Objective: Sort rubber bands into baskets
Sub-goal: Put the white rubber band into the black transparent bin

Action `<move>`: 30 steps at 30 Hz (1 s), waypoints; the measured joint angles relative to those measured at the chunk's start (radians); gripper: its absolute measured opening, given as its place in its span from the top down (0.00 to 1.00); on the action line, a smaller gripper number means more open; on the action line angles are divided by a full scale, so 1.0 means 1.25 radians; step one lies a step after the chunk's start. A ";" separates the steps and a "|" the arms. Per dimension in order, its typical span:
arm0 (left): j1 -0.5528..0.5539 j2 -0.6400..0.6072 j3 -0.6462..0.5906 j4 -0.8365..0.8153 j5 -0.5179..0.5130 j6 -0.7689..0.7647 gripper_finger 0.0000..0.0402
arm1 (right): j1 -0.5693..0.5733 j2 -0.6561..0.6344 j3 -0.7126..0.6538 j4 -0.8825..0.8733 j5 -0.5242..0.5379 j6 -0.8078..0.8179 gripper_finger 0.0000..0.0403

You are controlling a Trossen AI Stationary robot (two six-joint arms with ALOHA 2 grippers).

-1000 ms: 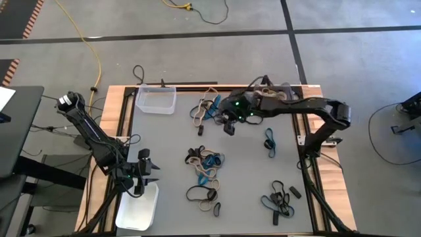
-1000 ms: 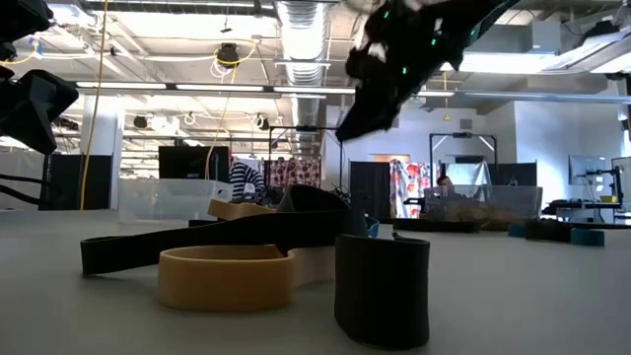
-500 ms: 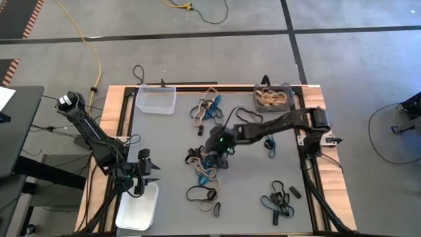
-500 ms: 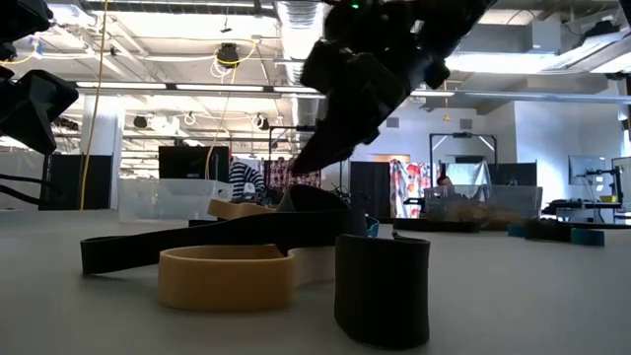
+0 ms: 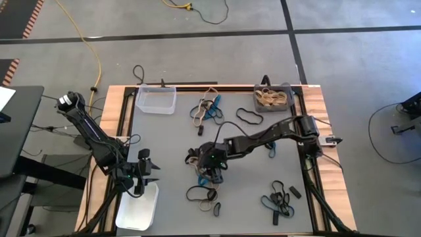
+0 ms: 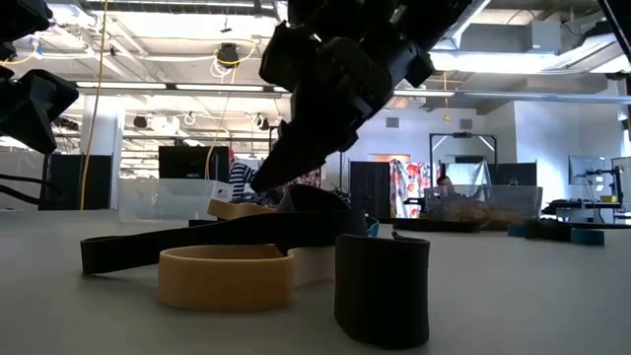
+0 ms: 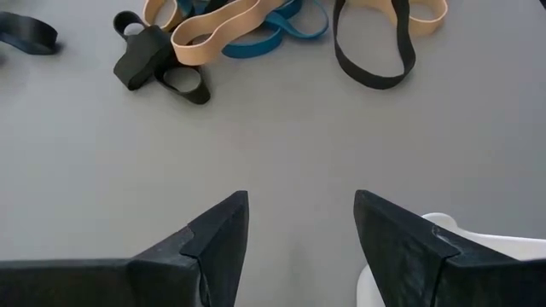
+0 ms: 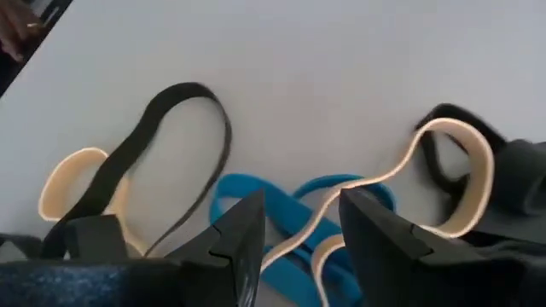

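Note:
Rubber bands in black, tan and blue lie in heaps on the grey table. My right gripper [image 5: 208,170] hangs open, slanting down, over the middle heap [image 5: 195,157]; in its wrist view the fingers [image 8: 300,205] stand on either side of a tan band [image 8: 388,175] and a blue band [image 8: 256,192] without touching them. My left gripper [image 5: 150,172] waits open at the near left, beside the white basket [image 5: 137,209]. The clear basket [image 5: 156,100] stands far left, and the dark grey basket [image 5: 283,89], holding tan bands, far right.
More bands lie in a far heap [image 5: 207,108], a near heap [image 5: 202,195] and a near-right heap [image 5: 277,201]. A black loop [image 5: 248,117] and a blue one [image 5: 270,141] lie apart. Wooden rails [image 5: 125,118] edge the table. A yellow cable [image 5: 92,52] runs on the floor.
My right gripper has swung from the far heap of bands toward the table's near edge and a little left. It has come down over the middle heap and tipped further downward. Its fingers stay open. No band has moved.

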 joint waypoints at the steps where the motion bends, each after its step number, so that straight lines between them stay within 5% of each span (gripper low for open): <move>1: 0.000 0.000 0.000 0.000 0.000 0.000 0.49 | -0.001 0.000 0.000 -0.002 0.012 0.003 0.56; 15: 0.000 -0.001 0.000 0.002 0.000 0.001 0.49 | 0.005 0.064 0.008 -0.009 0.026 0.031 0.65; 26: 0.000 0.000 0.000 -0.001 -0.001 0.001 0.49 | 0.006 0.042 0.009 -0.031 0.028 0.023 0.94; 30: 0.000 0.000 0.000 -0.001 0.000 0.000 0.49 | 0.008 0.006 0.009 -0.047 0.028 0.008 0.95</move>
